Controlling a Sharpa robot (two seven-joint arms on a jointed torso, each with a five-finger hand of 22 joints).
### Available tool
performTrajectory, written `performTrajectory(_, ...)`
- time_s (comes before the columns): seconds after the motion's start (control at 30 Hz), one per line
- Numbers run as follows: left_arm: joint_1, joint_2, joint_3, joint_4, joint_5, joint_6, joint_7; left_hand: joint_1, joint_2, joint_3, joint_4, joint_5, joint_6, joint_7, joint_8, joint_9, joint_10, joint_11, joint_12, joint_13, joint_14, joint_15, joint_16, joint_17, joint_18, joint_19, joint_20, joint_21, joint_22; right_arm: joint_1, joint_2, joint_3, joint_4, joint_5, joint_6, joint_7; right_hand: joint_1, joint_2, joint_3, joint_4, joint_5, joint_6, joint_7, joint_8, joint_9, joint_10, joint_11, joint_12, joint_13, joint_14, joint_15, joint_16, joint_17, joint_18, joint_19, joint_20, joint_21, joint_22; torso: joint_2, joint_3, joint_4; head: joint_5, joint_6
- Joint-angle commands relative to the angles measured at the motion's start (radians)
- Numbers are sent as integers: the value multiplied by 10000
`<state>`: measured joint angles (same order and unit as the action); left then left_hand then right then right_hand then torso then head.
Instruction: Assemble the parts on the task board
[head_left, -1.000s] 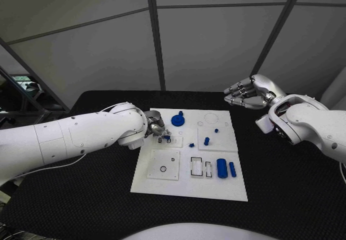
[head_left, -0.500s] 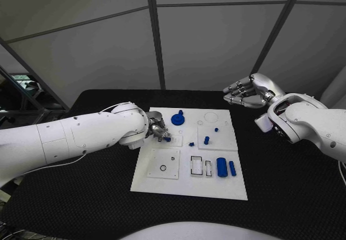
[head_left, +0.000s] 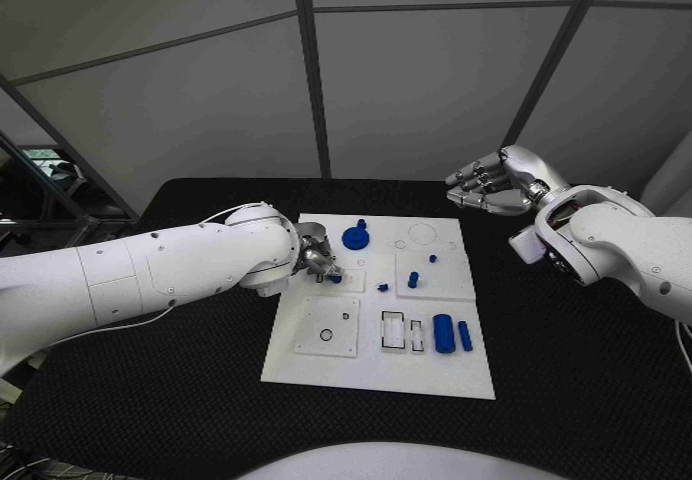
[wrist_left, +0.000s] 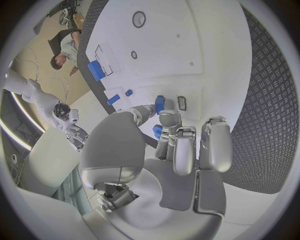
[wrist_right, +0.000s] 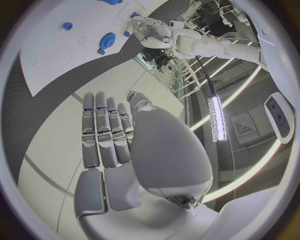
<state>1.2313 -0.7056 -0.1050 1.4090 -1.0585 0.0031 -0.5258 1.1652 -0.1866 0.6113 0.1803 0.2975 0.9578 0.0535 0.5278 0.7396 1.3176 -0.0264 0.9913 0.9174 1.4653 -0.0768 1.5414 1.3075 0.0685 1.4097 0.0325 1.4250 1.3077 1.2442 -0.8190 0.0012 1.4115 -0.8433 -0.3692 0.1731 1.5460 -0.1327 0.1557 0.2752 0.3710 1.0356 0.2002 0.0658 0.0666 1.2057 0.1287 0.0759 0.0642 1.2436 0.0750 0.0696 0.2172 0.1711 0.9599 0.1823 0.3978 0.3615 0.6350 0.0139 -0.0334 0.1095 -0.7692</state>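
The white task board lies mid-table. My left hand hangs over the board's left side and pinches a small blue part between thumb and fingertips. In the left wrist view, that blue part stands on the task board beside a small dark slot. My right hand is raised beyond the board's far right corner and holds nothing, its fingers side by side. A round blue part lies at the board's far edge.
Short blue pegs stand near the board's middle. A blue block and a thin blue bar lie at its near right, next to outlined recesses. Black table surrounds the board.
My left hand has eased the small blue part slightly toward the near side of the board. The right hand has hardly moved.
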Motion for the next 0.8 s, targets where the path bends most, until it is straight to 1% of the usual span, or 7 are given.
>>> performTrajectory(0.03,-14,17,-11,4,-160,340,-73,-46,29,1732,-1776,67,6,-73,28,16,-26,-26,-25,-15,943,-65,29,2255,-89,12,-11,6,98,19,9,7,7,18,64,36,-113,18,29,34,56,-62,-31,-4,-3,-38,8,-49,1,23,61,-54,-17,96,36,40,-50,-14,-2,-2,1,-4,-10)
performTrajectory(0.2,-17,24,-11,-3,-165,409,-70,-91,-5,1695,-1793,61,25,-83,45,31,7,-31,-9,-5,944,-66,32,2260,-93,21,-14,12,115,19,10,7,7,18,67,36,-113,18,29,34,56,-62,-31,-4,-3,-38,8,-49,1,23,61,-54,-17,96,36,40,-50,-14,-2,-2,0,-5,-20)
performTrajectory(0.37,-17,45,-11,-16,-158,432,-62,-354,-66,1368,-1756,31,132,-193,81,60,212,-110,158,139,946,-106,34,2263,-95,29,-44,6,133,19,10,7,8,18,70,35,-113,18,29,34,56,-62,-31,-4,-3,-38,8,-49,1,23,61,-54,-17,96,36,40,-50,-14,1,-4,-2,-3,-28)
performTrajectory(0.47,-18,69,-11,-36,-154,437,-59,-538,-54,1040,-1681,18,218,-265,57,34,273,-170,195,166,947,-144,35,2266,-96,37,-83,-1,148,19,9,7,8,18,73,31,-113,18,29,34,56,-62,-31,-4,-3,-38,8,-49,1,23,61,-54,-17,96,36,40,-50,-14,4,-3,-5,1,-33)
performTrajectory(0.63,-17,102,-10,-74,-151,446,-54,-798,50,278,-1496,0,417,-336,-29,-59,320,-223,233,193,947,-203,36,2267,-109,75,-142,-1,202,18,5,7,10,18,76,27,-118,18,31,35,58,-61,-32,-4,-3,-38,8,-48,1,24,61,-54,-19,96,38,40,-52,-17,4,-3,-3,-5,-45)
performTrajectory(0.8,-17,119,-10,-119,-150,452,-52,-859,108,-51,-1422,-4,505,-353,-61,-97,341,-222,264,223,948,-220,37,2270,-117,104,-159,10,242,18,-2,7,20,18,95,15,-147,22,41,44,74,-59,-34,-1,-2,-41,7,-47,1,25,61,-55,-29,97,49,43,-68,-29,-1,-3,-5,-14,-71)
